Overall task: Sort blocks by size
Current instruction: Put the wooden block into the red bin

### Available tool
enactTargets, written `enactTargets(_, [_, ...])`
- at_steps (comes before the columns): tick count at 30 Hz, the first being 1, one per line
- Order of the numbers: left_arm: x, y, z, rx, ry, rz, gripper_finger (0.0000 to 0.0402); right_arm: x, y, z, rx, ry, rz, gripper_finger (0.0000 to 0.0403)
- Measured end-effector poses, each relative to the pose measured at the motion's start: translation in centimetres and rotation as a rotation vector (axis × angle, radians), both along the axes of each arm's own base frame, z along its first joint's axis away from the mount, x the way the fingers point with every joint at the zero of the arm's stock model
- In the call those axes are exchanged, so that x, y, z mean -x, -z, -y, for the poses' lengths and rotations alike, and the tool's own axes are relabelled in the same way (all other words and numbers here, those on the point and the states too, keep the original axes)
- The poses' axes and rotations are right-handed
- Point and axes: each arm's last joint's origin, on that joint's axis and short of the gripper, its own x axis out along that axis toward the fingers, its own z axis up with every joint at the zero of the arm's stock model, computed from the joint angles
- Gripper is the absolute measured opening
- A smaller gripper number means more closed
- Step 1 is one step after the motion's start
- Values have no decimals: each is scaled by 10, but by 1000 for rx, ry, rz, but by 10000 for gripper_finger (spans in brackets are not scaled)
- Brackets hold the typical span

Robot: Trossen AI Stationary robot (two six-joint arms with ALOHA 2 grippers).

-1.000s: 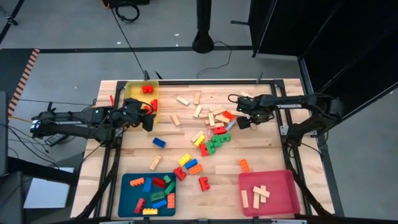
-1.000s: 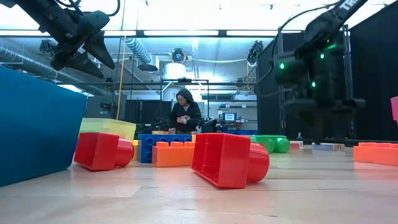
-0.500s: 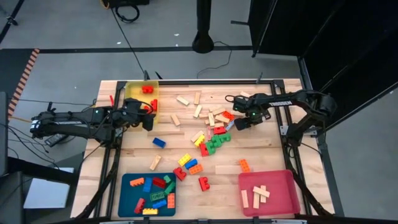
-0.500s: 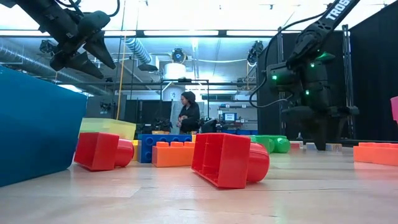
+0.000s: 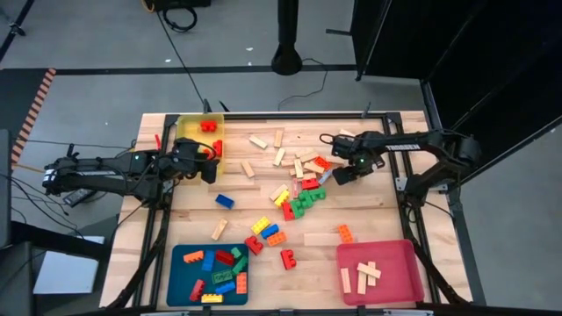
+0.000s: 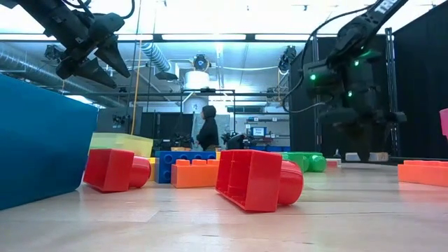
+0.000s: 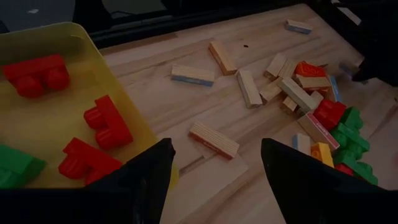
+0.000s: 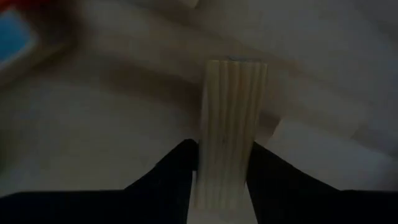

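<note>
Over the far right part of the surface (image 5: 369, 228), beside the central heap of blocks (image 5: 299, 189), the right claw (image 5: 338, 173) is clamped on a pale wooden bar (image 8: 228, 134); the right wrist view shows the bar standing up between its two dark fingers (image 8: 171, 180). Over the last second this claw dipped in toward the heap and has now drawn slightly back and up, and in the low view the arm sits higher than it did half a second ago. My reading is that a pick has just been made, and that the bar's likely home is the pink tray (image 5: 404, 285), which already holds wooden bars only.

The left claw (image 5: 209, 167) has not moved. It hangs at the edge of the yellow tray (image 5: 183, 149), fingers spread apart and empty, as the left wrist view shows.

The yellow tray holds several red bricks (image 7: 107, 121) and at least one green one (image 7: 15, 167). The blue tray (image 5: 180, 290), at the near left, carries a mix of red, green, blue, yellow and orange bricks. The pink tray, at the near right, has about four wooden bars lying loose in it.

Many blocks remain unsorted: wooden bars scattered across the far middle of the surface, a cluster of red, green and yellow bricks just beside the right claw, and a looser trail of bricks leading toward the blue tray. The task looks well short of half done.
</note>
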Motion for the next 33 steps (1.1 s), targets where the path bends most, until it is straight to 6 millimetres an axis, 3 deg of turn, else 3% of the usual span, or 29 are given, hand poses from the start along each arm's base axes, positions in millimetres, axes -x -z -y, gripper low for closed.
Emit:
enactTargets(7, [0, 0, 0, 0, 0, 0, 253, 4, -33, -32, -26, -22, 130, 131])
enactTargets(19, [0, 0, 0, 0, -1, 1, 253, 29, -100, -138, -158, -195, 430, 131])
enactTargets(23, [0, 0, 0, 0, -1, 1, 253, 34, -114, -175, -217, -295, 474, 131])
enactTargets(29, [0, 0, 0, 1, -2, 1, 253, 32, -115, -238, -340, -448, 602, 131])
enactTargets(33, [0, 0, 0, 1, -2, 1, 253, 38, -96, -267, -346, -445, 484, 131])
